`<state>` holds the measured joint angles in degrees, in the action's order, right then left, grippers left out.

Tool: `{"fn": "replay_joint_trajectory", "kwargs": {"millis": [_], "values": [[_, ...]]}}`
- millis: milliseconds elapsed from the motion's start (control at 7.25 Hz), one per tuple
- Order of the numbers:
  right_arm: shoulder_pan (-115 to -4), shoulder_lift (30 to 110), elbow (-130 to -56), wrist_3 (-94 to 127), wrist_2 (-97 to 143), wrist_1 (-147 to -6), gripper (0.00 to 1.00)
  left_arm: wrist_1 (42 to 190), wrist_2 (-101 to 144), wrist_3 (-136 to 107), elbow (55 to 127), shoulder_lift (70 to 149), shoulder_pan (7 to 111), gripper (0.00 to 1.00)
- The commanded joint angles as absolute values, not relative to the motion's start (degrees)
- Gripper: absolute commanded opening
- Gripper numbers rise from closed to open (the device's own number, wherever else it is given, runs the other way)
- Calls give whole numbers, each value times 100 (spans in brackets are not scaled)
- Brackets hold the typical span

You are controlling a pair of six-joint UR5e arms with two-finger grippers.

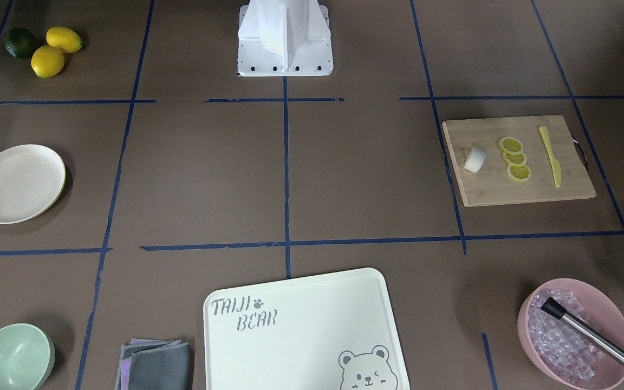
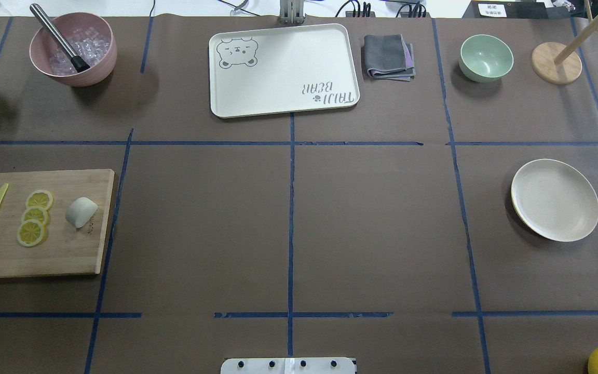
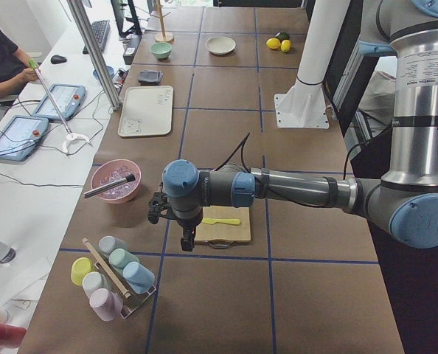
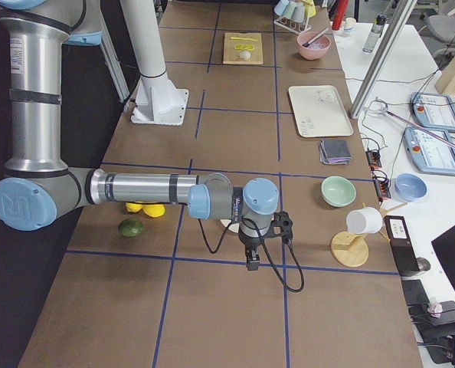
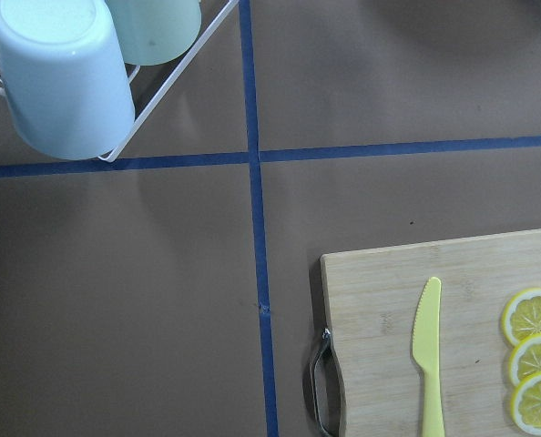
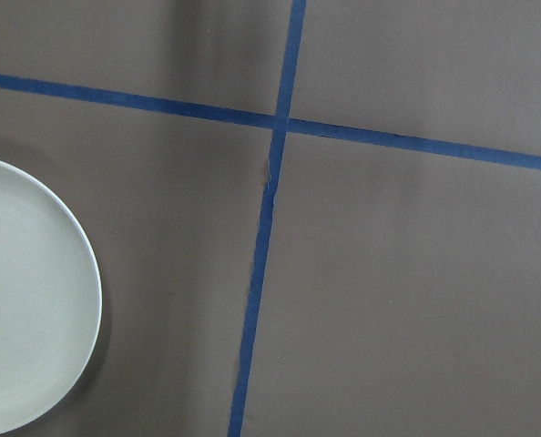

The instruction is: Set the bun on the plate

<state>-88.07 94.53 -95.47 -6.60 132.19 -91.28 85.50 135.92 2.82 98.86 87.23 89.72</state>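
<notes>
The white bun [image 1: 475, 159] [image 2: 81, 212] lies on a wooden cutting board [image 2: 55, 254] [image 5: 380, 300] beside lemon slices [image 2: 33, 217] and a yellow knife [image 5: 430, 355]. The cream plate [image 1: 18, 183] [image 2: 555, 200] [image 6: 25, 300] sits bare at the table's opposite end. My left gripper [image 3: 186, 237] hangs above the board's outer end, shown only in the exterior left view. My right gripper [image 4: 253, 261] hovers just beyond the plate, shown only in the exterior right view. Whether either is open or shut I cannot tell.
A bear tray [image 2: 283, 70], grey cloth [image 2: 389, 56], mint bowl [image 2: 486, 57] and pink ice bowl [image 2: 73, 49] line the far side. Lemons and a lime [image 1: 46, 49] lie near the plate. A cup rack [image 5: 66, 73] stands past the board. A person [image 3: 1, 59] sits beside the table.
</notes>
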Motion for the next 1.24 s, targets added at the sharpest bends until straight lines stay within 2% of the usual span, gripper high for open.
{"fn": "replay_joint_trajectory", "kwargs": {"millis": [0, 552, 966, 1103], "values": [[-8807, 9527, -9597, -650, 13236, -9114, 100, 8552, 13403, 246, 10010, 8719, 8947, 100], [-8807, 10255, -9923, -571, 13341, -7995, 100, 8560, 13447, 238, 9993, 8692, 8780, 100], [-8676, 10336, -9923, -344, 13807, -7761, 100, 8586, 13710, 246, 9949, 8605, 8649, 100], [-8344, 10319, -9949, 580, 13799, -7709, 100, 8691, 13702, 246, 9984, 8604, 8405, 100]]}}
